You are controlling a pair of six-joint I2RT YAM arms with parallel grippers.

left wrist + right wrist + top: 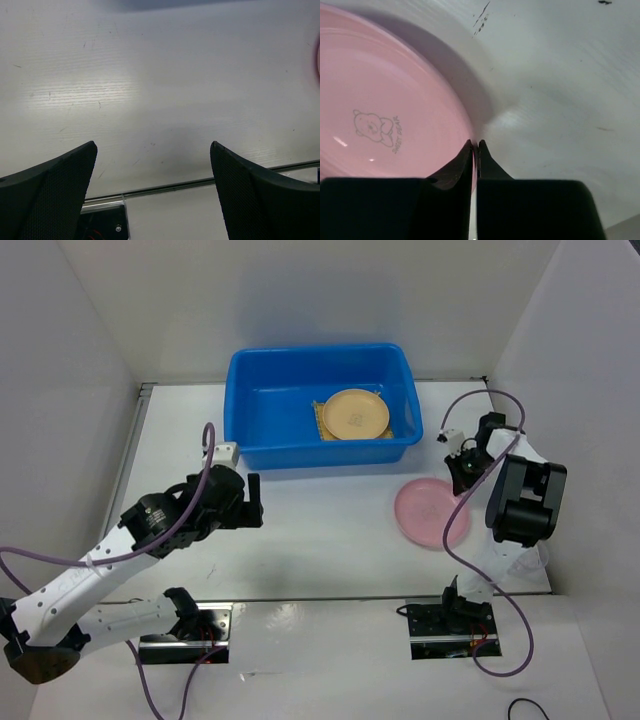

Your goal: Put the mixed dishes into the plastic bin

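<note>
Two dishes in: the bamboo mat [317, 419] and the tan-orange plate [355, 413] lie inside the plastic bin [275, 415]. The plate rests flat on top of the mat, toward the bin's right end.
One dish out: the pink plate [432, 512] is on the table [320, 540] near its right edge, apart from the bin and just off the bin's near right corner.
Bin: it stands at the far edge of the table, about midway along; the left half of its floor is bare.
Right gripper [475, 146]: the jaws are pinched to a sliver right at the pink plate's rim. The wrist view shows the rim running into the pinch, so it looks like an edge grip, though the contact itself is hidden.
Plate attitude: from above it seems to lie on the table; whether the gripped edge is raised at all, I cannot tell.
Left gripper [152, 143]: spread wide with nothing between the fingers, it hangs over bare table left of centre.
Progress: roughly two thirds done, judging by what sits in the bin.
Left to do: lift the pink plate by its rim, carry it over the bin's near wall and let it go inside.
Risk: a thin edge grip may let the plate tilt or slip on the way.
</note>
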